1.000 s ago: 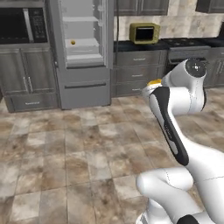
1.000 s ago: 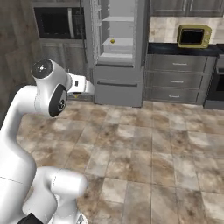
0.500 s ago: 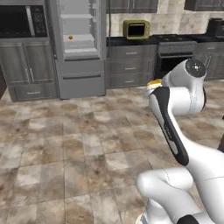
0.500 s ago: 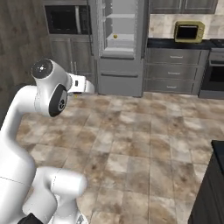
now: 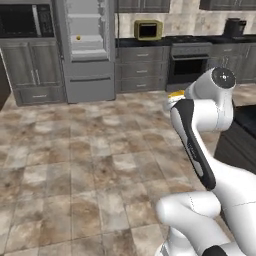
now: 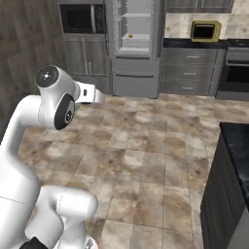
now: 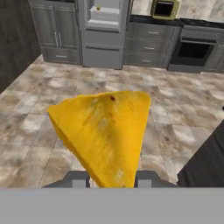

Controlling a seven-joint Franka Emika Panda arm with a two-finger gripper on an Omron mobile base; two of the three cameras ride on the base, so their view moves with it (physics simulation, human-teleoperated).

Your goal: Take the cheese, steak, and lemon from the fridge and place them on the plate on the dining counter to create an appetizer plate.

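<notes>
Gripper (image 7: 111,178) clamped on the cheese (image 7: 105,131), wedge point down between the two fingertips, broad end forward. Over the last second, whole scene shrank in both base views: fridge (image 5: 85,50) slid farther off, black table (image 6: 238,146) now entering at the right edge. Camera shift from the base backing away, not things moving; cheese no looser in the grip. Reads as the carry leg of the first item, heading from fridge to table; plate not yet in sight. Fridge door open, lemon (image 5: 78,37) a small yellow dot on a shelf; steak too small to pick out. Plenty of bare tiled floor ahead and to the left. Nearest hard edge: the table's dark corner and side, close on the right, needing clearance as the base backs away.
</notes>
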